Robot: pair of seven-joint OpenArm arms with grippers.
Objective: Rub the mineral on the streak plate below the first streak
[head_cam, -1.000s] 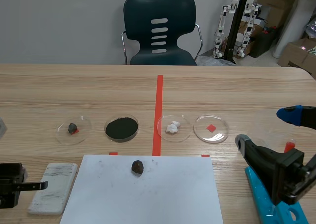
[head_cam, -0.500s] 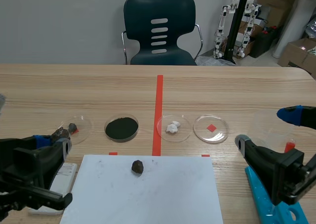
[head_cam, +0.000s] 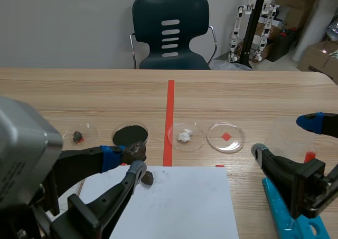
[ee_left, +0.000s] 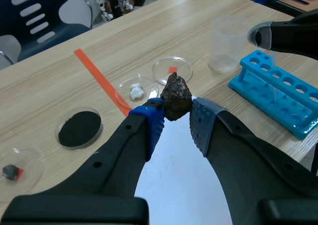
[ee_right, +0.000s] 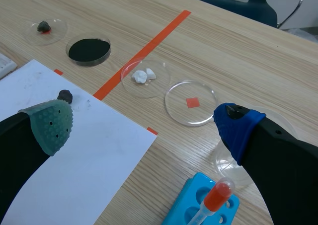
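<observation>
left hand [ee_left: 176, 123]: clenched on the mineral [ee_left: 175, 96]; we hold this dark, rough lump between both pads, raised off the worktop [head_cam: 253, 99].
right hand [ee_right: 143, 125]: released, fingers wide apart, nothing between them; we see it beside the blue tube rack [ee_left: 278, 93].
streak plate [ee_right: 3, 63]: we see only a corner, beside the white sheet [head_cam: 179, 207]; our left arm hides the rest in the scene view.
second lump [head_cam: 147, 178]: lies on the white sheet near its far edge, just beside the left hand's fingertips in the scene view.
dishes: a row beyond the sheet holds a small dark stone [head_cam: 77, 137], black powder [head_cam: 130, 136], white pieces [head_cam: 184, 136] and a red square [head_cam: 226, 136].
clear cup [ee_left: 227, 41]: upright, beyond the rack.
</observation>
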